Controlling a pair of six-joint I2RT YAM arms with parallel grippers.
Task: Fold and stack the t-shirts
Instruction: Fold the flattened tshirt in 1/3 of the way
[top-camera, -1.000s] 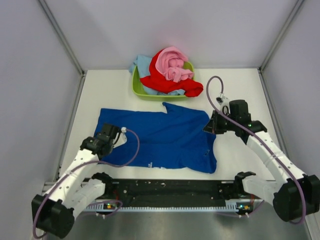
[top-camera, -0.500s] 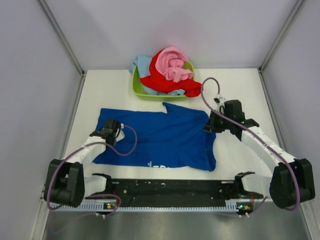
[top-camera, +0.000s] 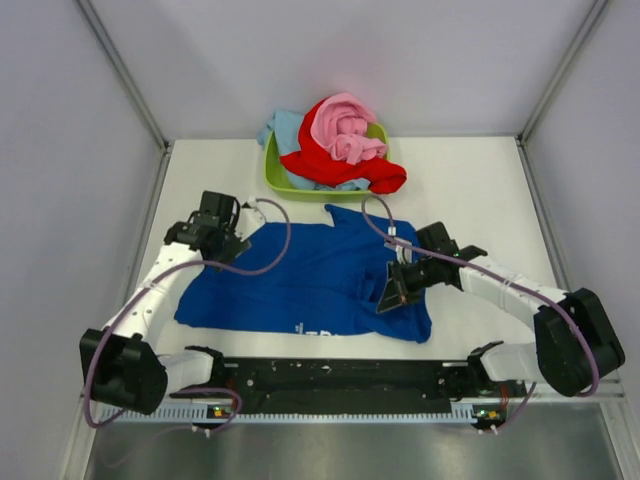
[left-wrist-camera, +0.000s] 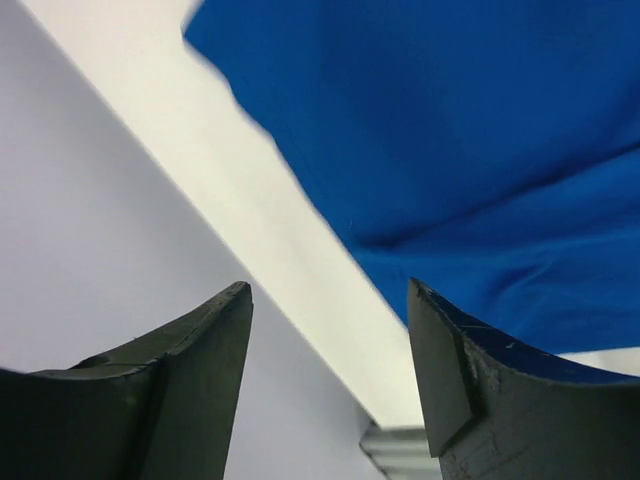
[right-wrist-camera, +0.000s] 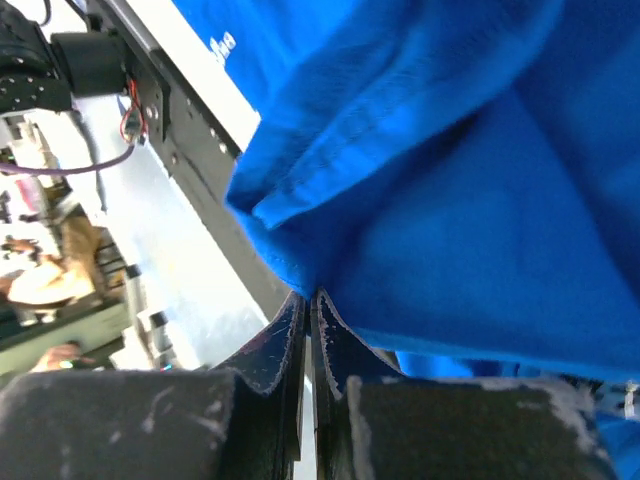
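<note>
A royal blue t-shirt (top-camera: 310, 280) lies spread across the middle of the table, with white lettering at its near hem. My left gripper (top-camera: 222, 238) hovers open at the shirt's far left corner, nothing between its fingers (left-wrist-camera: 445, 350); blue cloth (left-wrist-camera: 450, 150) lies just beyond them. My right gripper (top-camera: 387, 297) is shut on a pinched fold of the blue shirt (right-wrist-camera: 450, 200), holding it over the shirt's right half. Red (top-camera: 340, 165), pink (top-camera: 345, 130) and light blue (top-camera: 283, 128) t-shirts sit piled in the tub.
A lime green tub (top-camera: 285, 187) stands at the back centre, just behind the blue shirt. Grey walls close in both sides and the back. A black rail (top-camera: 340, 375) with the arm bases runs along the near edge.
My left gripper has opened, let go of the shirt's left side and moved toward the back. The right gripper has pulled the shirt's right edge leftward and nearer, over the shirt.
</note>
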